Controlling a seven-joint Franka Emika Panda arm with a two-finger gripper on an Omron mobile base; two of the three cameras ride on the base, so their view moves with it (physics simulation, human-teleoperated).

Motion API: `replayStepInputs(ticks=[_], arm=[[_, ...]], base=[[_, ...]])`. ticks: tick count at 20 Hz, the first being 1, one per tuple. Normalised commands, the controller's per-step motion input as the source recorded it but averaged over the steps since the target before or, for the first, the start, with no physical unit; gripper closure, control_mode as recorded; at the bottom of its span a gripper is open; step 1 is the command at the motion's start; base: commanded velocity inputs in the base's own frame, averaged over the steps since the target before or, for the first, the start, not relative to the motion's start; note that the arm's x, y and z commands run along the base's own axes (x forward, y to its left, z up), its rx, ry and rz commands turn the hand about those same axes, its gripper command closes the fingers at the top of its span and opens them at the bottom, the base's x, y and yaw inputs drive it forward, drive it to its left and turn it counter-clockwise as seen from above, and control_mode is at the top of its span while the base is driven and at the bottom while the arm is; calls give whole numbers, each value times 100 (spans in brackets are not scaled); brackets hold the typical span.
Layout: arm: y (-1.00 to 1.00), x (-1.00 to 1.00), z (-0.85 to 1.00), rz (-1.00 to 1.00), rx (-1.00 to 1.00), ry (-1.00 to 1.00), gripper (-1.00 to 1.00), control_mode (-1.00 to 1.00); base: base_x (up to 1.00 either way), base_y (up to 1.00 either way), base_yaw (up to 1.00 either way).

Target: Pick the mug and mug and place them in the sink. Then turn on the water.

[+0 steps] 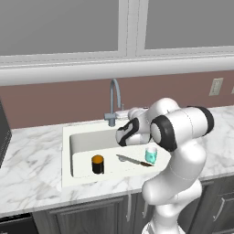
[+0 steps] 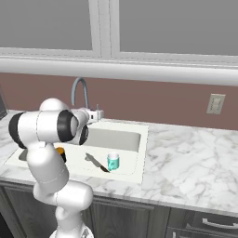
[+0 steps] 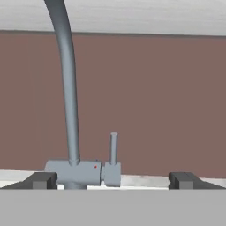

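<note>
Black mug (image 1: 97,164), orange inside, upright on the floor of the sink (image 1: 67,151) toward its left part; teal mug (image 1: 151,154), white inside, upright toward the right part, just left of the arm in the left base view. Between the two, a knife (image 1: 133,160) flat on the sink floor, dark handle end close to the teal mug, apart from the black one. Behind the basin, on the counter's back edge, a grey gooseneck faucet (image 3: 67,97), its spout arching toward the basin. Beside the faucet's base, a small lever (image 3: 113,150) upright on a short side block. No stream visible from the spout. Gripper (image 3: 113,180) facing the faucet base at close range, fingertips (image 3: 42,180) spread wide apart with nothing between them, one at each lower corner of the hand view, the faucet base and lever in the space ahead; contact with the lever not discernible. Behind the faucet, a brown wall with a white wall outlet (image 2: 216,103) off to the right. White-grey marble counter (image 2: 195,167) around the sink, dark cabinet fronts below.
</note>
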Motion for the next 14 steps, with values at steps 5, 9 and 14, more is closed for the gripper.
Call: replayStepInputs(ticks=[5, 9, 14], arm=[[0, -1, -19, 0, 0, -3, -100, -100], [0, -2, -9, 0, 0, -1, -100, -100], [0, 0, -2, 0, 0, 0, -100, -100]], base=[[0, 0, 0], [0, 0, 0], [0, 0, 0]])
